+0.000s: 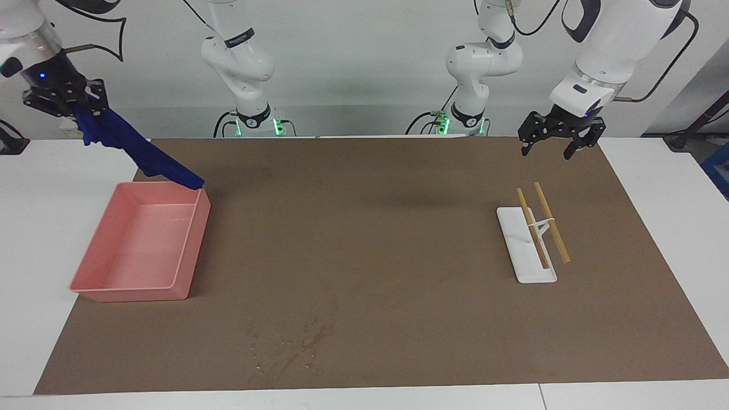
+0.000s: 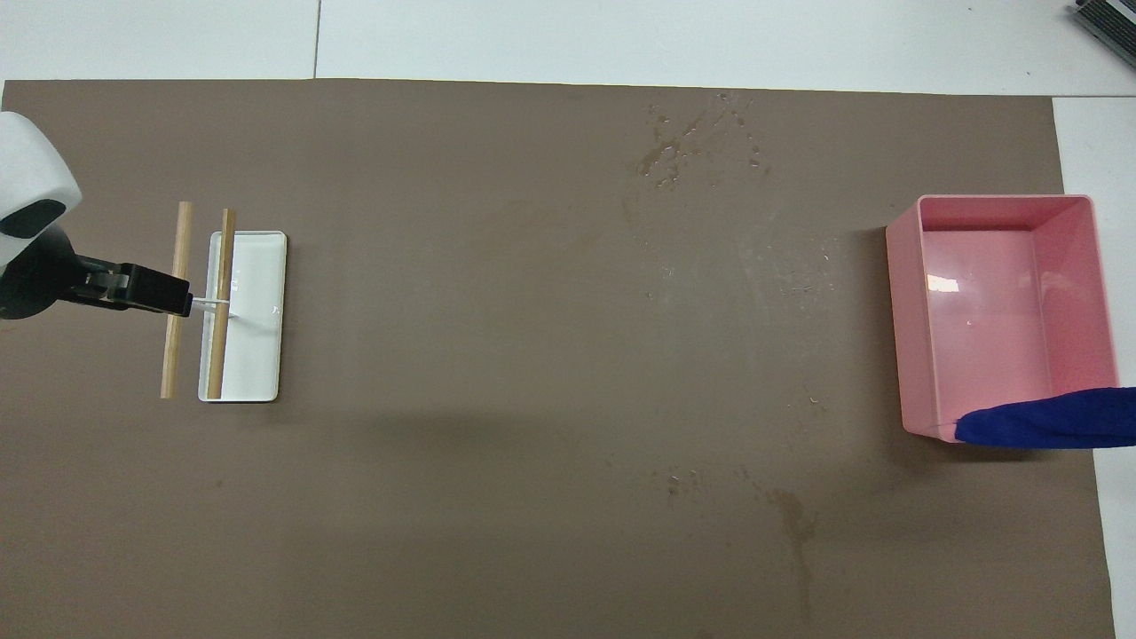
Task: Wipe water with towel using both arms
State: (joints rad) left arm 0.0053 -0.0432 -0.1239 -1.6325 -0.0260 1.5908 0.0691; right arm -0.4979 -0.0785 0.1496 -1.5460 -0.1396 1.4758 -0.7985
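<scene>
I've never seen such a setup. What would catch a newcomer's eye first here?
Probably the towel, deep blue, dangling from the shut right gripper above the pink bin, its tip at the bin's rim. Next, the water glinting on the brown mat, farther from the robots.

The right end effector [image 1: 62, 99], raised at the frame's upper left in the facing view, is clamped tight; the left end effector [image 1: 561, 139] hangs at upper right, fingers spread wide, its arm waiting.
</scene>
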